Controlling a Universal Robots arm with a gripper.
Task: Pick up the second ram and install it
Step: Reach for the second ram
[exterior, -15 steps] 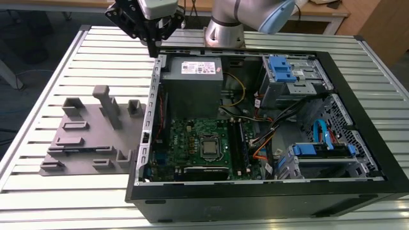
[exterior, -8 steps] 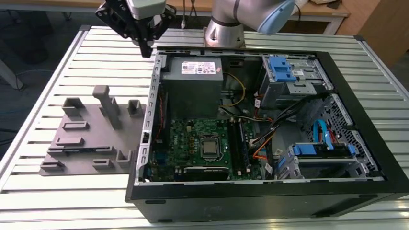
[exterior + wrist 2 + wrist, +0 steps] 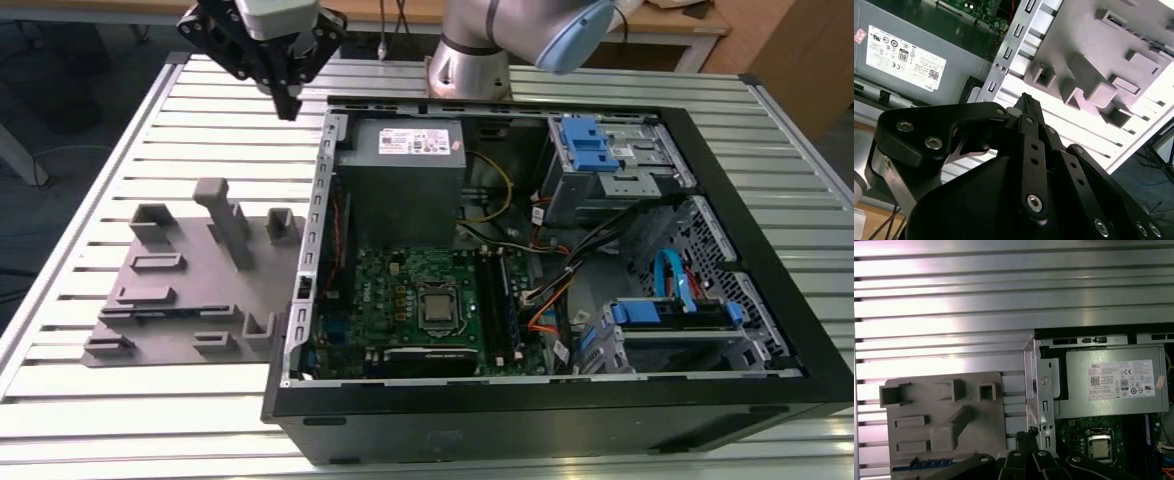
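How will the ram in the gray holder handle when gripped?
The ram shows as a thin blue strip in the holder: likely stiff and light. It seems slotted in, so a sideways push would probably bind. So thin a board may crack if bent.

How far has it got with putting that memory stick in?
Barely begun. The tool hangs shut and empty beside the computer case. The second ram, seemingly the blue strip, lies on the grey holder. Picking it up and installing it remain.
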